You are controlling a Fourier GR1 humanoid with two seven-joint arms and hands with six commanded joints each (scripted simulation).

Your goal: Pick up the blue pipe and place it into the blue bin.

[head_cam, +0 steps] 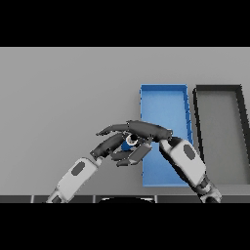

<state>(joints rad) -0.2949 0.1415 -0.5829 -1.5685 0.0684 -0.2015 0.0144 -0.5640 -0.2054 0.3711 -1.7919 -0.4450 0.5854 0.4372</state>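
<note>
Head view: blue pipe [130, 142] gripped at frame centre, not yet binned.
Right hand [146, 131], still open, reaches around the pipe just left of the blue bin [163, 93]; left hand [110, 144] holds the pipe. Transfer and release remain.

The table [58, 97] is plain grey. One bin [164, 102] is bright blue, the bin [219, 132] beside it dark grey with a black rim. Both hands, left [111, 145] and right [144, 131], are dark, on white and grey arms. The pipe [130, 142] shows blue and white.
</note>
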